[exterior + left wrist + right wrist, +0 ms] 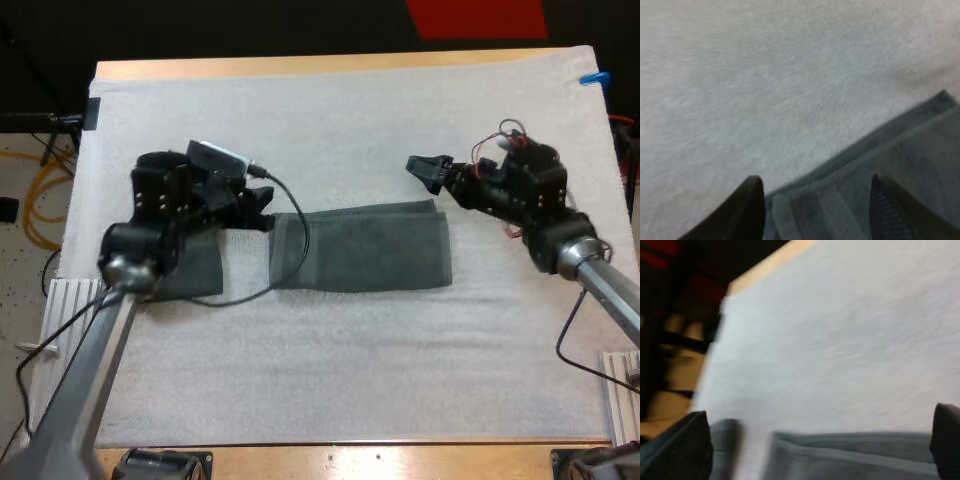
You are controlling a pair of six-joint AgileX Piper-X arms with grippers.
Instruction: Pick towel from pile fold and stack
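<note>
Partly under left gripper (260, 207), a smaller towel (196, 270); it and right gripper (420, 168) both released, beside long towel (360, 250).

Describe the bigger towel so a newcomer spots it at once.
On the white mat, look at the middle, between the two arms. The long towel lies flat there, a dark grey-green strip. It is much wider than the small towel half hidden beneath my left arm.
</note>
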